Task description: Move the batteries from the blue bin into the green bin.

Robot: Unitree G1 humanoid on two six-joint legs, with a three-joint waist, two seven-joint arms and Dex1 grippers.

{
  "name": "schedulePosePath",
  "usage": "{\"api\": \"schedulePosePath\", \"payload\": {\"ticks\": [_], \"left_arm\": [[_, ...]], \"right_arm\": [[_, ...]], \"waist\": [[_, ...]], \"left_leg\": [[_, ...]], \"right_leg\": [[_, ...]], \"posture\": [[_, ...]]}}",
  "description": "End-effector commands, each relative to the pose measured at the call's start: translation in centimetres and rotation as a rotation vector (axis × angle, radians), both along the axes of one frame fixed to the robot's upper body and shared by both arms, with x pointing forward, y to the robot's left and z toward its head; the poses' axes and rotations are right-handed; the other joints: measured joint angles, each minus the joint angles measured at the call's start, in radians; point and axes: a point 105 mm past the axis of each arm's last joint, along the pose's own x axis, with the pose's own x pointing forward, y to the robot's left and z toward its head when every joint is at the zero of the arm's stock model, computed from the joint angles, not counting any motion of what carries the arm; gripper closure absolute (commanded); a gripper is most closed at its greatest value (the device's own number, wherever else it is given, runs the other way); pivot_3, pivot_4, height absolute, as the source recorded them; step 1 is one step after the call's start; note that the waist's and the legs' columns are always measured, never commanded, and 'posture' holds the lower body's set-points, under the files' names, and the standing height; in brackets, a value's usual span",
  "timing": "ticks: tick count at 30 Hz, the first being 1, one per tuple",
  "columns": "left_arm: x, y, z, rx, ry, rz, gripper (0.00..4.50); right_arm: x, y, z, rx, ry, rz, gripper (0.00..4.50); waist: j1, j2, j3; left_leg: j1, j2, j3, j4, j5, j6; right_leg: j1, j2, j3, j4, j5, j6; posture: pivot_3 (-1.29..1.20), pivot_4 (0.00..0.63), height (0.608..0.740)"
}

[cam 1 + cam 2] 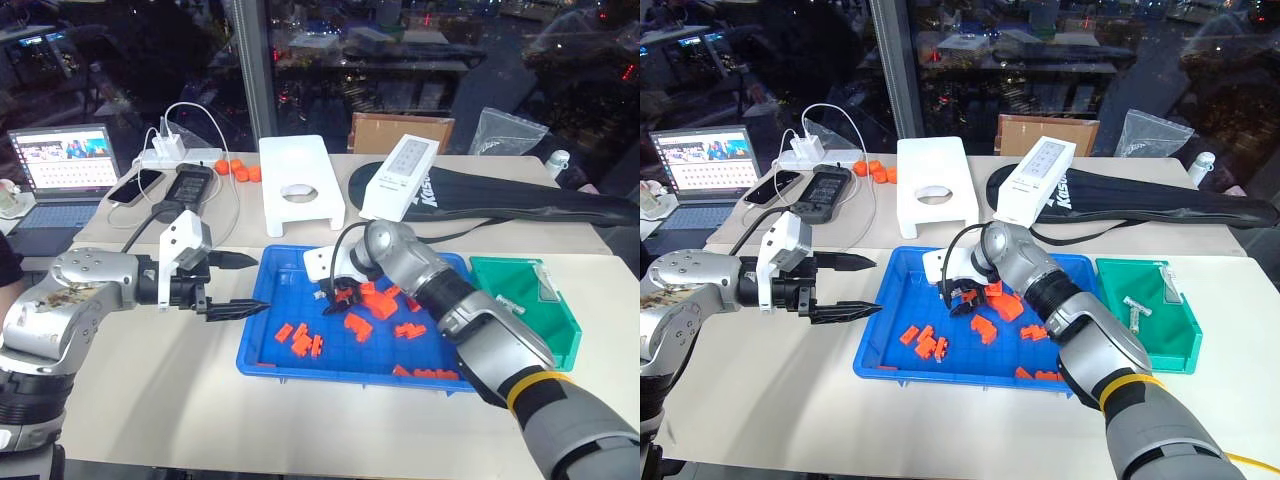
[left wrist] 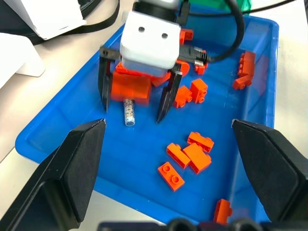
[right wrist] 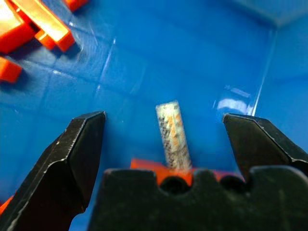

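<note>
Two black pointed fingers of the left gripper stand spread, empty, just outside the glossy blue bin. Beyond, the right gripper hangs wide open, a silver-grey cylindrical battery lying between its fingers, untouched, among studded orange blocks. Farther right sits the teal green bin.

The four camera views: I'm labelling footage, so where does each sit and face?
Head stereo pair: forward-down at the table; both arms show.
Left wrist: along the open left gripper at the shallow blue plastic bin.
Right wrist: along the open right gripper straddling a small silver cylindrical battery.
Both wrist views share that battery.
</note>
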Motion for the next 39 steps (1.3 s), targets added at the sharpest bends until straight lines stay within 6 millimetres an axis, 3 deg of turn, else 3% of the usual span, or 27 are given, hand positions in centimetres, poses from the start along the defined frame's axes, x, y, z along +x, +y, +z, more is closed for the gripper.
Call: {"api": "schedulePosePath", "payload": {"ticks": [1,3,13,14,16,19,23,31,39], "left_arm": [[-0.4,-0.2,0.7,0.002,-0.031,-0.013,0.00],[-0.4,-0.2,0.7,0.003,-0.030,-0.015,0.00],[-0.3,-0.5,0.5,0.001,-0.028,-0.029,0.00],[-0.2,-0.5,0.5,0.000,-0.027,-0.030,0.00],[-0.2,-0.6,0.5,-0.002,-0.026,-0.033,0.00],[-0.2,-0.8,0.6,-0.012,-0.027,-0.048,0.00],[0.3,-1.3,0.8,-0.025,-0.038,-0.067,0.00],[1.1,-3.4,2.0,-0.095,-0.049,-0.160,0.00],[2.2,-5.8,2.7,-0.145,-0.039,-0.265,0.00]], "right_arm": [[-0.2,0.5,0.6,-0.004,-0.012,0.034,0.26],[-0.3,0.4,0.3,-0.015,0.000,0.034,0.63],[-0.2,0.0,0.0,-0.018,0.033,0.008,4.12],[-0.2,0.1,0.3,-0.006,0.025,0.014,4.26],[-0.3,0.7,1.2,0.037,0.007,0.038,4.26],[-1.6,3.1,5.0,0.236,-0.056,0.159,4.26],[-3.5,2.5,8.0,0.378,-0.019,0.181,4.26],[-4.5,-4.1,11.1,0.518,0.044,-0.082,4.26],[-6.4,-15.3,12.3,0.596,0.067,-0.549,4.26]], "waist": [[0.000,0.000,0.000],[0.000,0.000,0.000],[0.000,0.000,0.000],[0.000,0.000,0.000],[0.000,0.000,0.000],[0.000,0.000,0.000],[0.001,0.000,0.000],[0.020,0.000,0.000],[0.021,-0.001,0.000]], "left_leg": [[0.000,0.000,0.000,0.000,0.000,0.000],[0.000,0.000,0.000,0.000,0.000,0.000],[0.000,0.000,0.000,0.000,0.000,0.000],[0.000,0.000,0.000,0.000,0.000,0.000],[0.000,0.000,0.000,0.000,0.000,0.000],[0.000,0.000,0.000,0.000,0.000,0.000],[0.000,0.000,-0.001,-0.001,0.000,0.000],[-0.001,0.000,-0.001,0.002,0.000,0.000],[-0.002,-0.001,-0.001,0.001,0.000,0.000]], "right_leg": [[0.000,0.000,0.000,0.000,0.000,0.000],[0.000,0.000,0.000,0.000,0.000,0.000],[0.000,0.000,0.000,0.000,0.000,0.000],[0.000,0.000,0.000,0.000,0.000,0.000],[0.000,0.000,0.000,0.000,0.000,0.000],[0.000,0.000,0.000,0.000,0.000,0.000],[0.000,0.000,0.000,0.000,0.000,0.000],[0.001,-0.001,-0.002,0.000,0.000,0.000],[0.001,0.000,-0.001,-0.002,0.000,0.000]], "posture": [[0.00,0.150,0.722],[0.00,0.150,0.722],[0.00,0.150,0.722],[0.00,0.150,0.722],[0.00,0.150,0.722],[0.00,0.150,0.722],[0.00,0.150,0.722],[0.00,0.150,0.722],[0.00,0.150,0.722]]}}
